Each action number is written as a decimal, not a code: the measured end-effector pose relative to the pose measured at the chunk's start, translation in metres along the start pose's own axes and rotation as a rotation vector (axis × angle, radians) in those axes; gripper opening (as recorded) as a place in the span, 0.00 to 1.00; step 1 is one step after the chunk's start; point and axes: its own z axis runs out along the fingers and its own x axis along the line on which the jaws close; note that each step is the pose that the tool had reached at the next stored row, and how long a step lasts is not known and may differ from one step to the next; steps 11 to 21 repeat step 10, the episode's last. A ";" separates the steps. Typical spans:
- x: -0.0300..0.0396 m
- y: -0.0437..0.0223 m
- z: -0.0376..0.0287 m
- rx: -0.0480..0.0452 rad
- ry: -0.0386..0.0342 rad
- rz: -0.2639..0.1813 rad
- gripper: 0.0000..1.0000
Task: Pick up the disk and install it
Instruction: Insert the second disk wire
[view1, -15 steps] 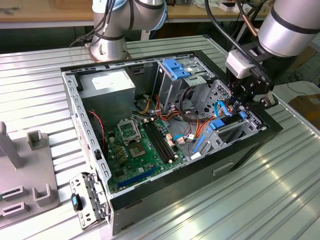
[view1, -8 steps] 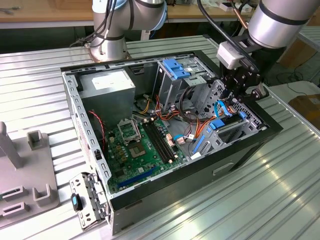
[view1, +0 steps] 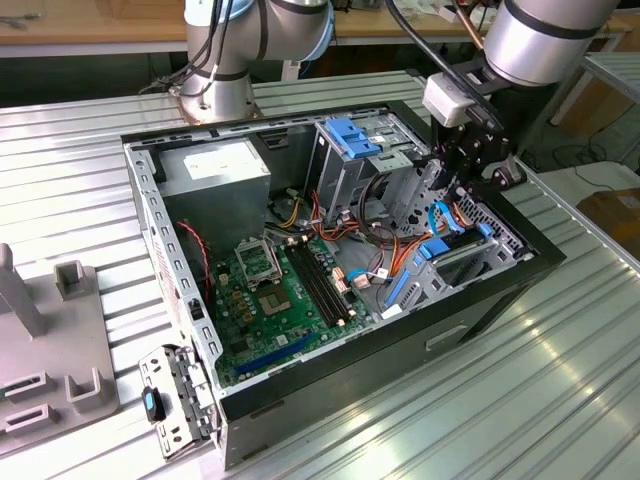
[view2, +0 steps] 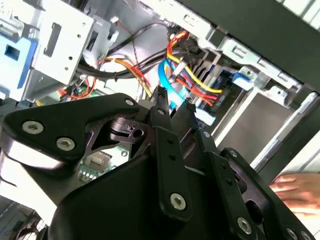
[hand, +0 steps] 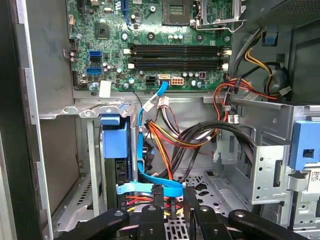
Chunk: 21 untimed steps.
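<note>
The disk stands on edge in the drive bay at the case's corner, on the exterior view's right, with its blue carrier rail uppermost. The first wrist view shows the blue carrier with the disk's dark body below it. My gripper hangs inside the case just above and beside that bay, apart from the disk. In both wrist views the black fingers stand a little apart, open, over a blue flat cable and red and yellow wires. Nothing is gripped between them.
The open computer case lies on a ribbed metal table. Inside are the green motherboard, a grey power supply box and an upright metal cage with a blue latch. Cable bundles crowd the gripper. A person's hand rests near the case.
</note>
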 end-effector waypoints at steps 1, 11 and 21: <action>0.0000 -0.0005 0.0003 -0.0375 0.0009 0.003 0.30; 0.0000 -0.0010 0.0006 -0.0865 0.0022 0.007 0.30; 0.0000 -0.0010 0.0006 -0.0865 0.0022 0.007 0.30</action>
